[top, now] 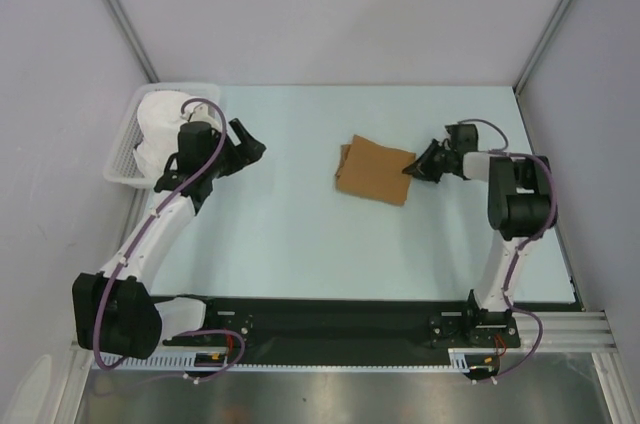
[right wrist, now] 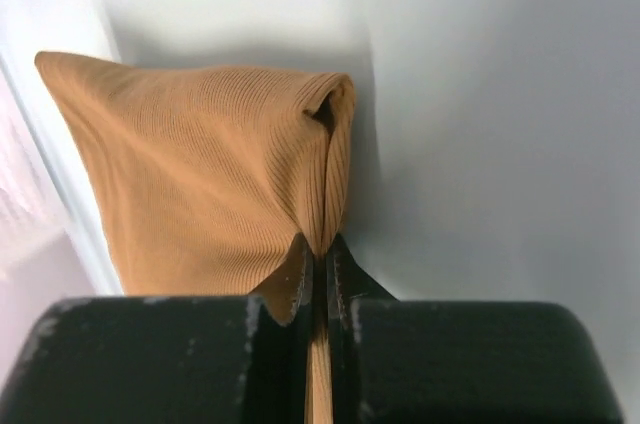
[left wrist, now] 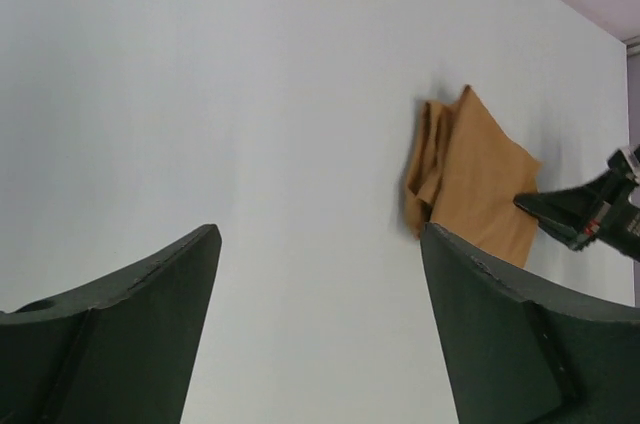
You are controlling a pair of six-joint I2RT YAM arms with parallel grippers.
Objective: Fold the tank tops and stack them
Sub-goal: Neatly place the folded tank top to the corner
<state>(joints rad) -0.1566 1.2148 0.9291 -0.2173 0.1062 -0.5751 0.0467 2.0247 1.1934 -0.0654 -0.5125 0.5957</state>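
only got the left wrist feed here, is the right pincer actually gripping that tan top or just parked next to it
Observer: Gripping. In the right wrist view the right pincer is shut on the tan top, with its edge pinched between the fingers.
Operator: ok and wheres the white one, i cant see it at all
Observer: The top view shows bunched white cloth in the basket at the far left. It is probably that top, but no print shows.
Operator: how close is my left pincer to that
Observer: The left pincer hangs just right of the basket, pointing away from it toward the tan top.
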